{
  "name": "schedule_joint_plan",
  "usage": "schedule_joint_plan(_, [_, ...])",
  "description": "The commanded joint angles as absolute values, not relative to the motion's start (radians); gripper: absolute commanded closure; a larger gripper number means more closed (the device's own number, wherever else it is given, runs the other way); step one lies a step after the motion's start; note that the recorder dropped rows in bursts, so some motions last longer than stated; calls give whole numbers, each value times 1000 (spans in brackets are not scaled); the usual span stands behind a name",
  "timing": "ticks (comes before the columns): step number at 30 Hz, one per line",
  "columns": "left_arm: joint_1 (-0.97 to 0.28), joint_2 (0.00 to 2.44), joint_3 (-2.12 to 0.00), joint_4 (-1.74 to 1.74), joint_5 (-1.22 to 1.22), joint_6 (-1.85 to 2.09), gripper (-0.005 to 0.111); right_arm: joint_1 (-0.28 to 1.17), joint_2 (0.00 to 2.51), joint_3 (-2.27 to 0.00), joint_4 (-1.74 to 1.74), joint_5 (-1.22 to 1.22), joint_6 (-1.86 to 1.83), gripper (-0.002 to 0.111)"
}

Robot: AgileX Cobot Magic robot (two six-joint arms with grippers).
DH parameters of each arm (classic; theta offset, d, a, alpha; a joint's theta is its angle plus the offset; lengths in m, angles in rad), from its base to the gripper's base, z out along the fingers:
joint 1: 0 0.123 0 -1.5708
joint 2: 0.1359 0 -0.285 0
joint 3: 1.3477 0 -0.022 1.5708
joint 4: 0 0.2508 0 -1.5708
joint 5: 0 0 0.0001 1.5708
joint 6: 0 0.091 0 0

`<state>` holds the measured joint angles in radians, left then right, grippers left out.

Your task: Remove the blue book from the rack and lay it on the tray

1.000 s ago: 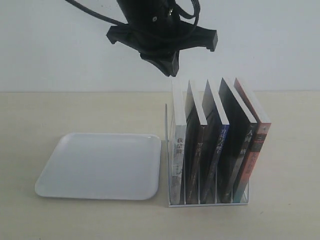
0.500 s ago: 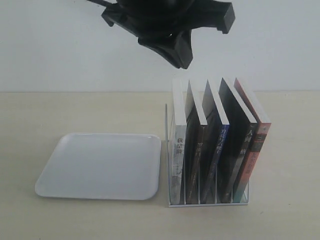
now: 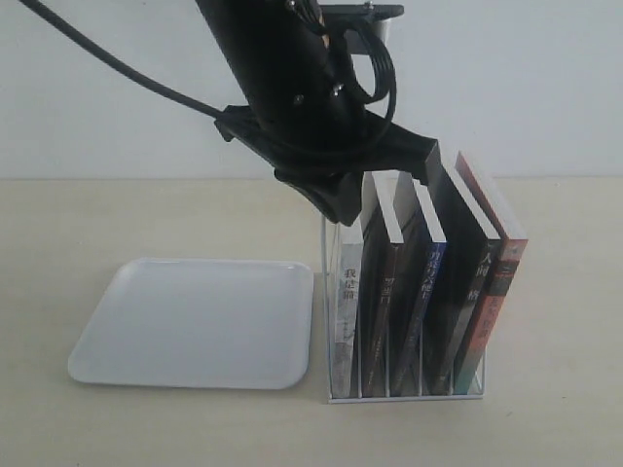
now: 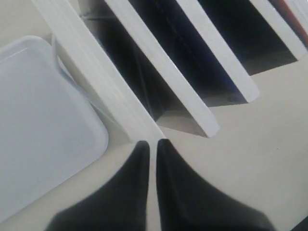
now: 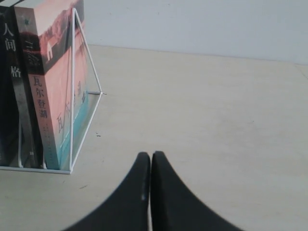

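The blue book stands upright in the middle slot of the white rack; its blue spine faces me, and its dark blue cover shows in the left wrist view. My left gripper hangs just above the rack's left end, over the white-spined book, shut with nothing between its fingers and apart from the blue book. The white tray lies bare to the left of the rack. My right gripper is shut and holds nothing, back from the rack and out of the fixed camera's view.
Other books fill the rack: a white-spined one, a black one, another black one and a red-spined one. The left arm's body hides the book tops at the left. A pale wall stands behind the table.
The left arm has come down from high above the rack. Its gripper now sits at the tops of the left-hand books. Books, rack and tray have not moved.
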<state>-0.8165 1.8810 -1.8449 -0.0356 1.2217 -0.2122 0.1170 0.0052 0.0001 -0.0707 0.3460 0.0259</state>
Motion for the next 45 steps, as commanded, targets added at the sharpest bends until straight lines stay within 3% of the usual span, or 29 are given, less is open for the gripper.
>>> schedule_joint_plan(1, [-822,1881,-1843,-40,1221,-210,89,156,0,0,-79,346,23,108])
schedule_joint_plan(7, [-822,1879,-1843,-32,1221,-210,63,193,0,0,-79,346,23,108])
schedule_joint_plan(19, [-822,1879,-1843,68,1221,-406,43,193,0,0,-79,346,23,108])
schedule_joint_plan(45, [-820,1971,-1843,79,1221,-466,42,193,0,0,-79,346,23,108])
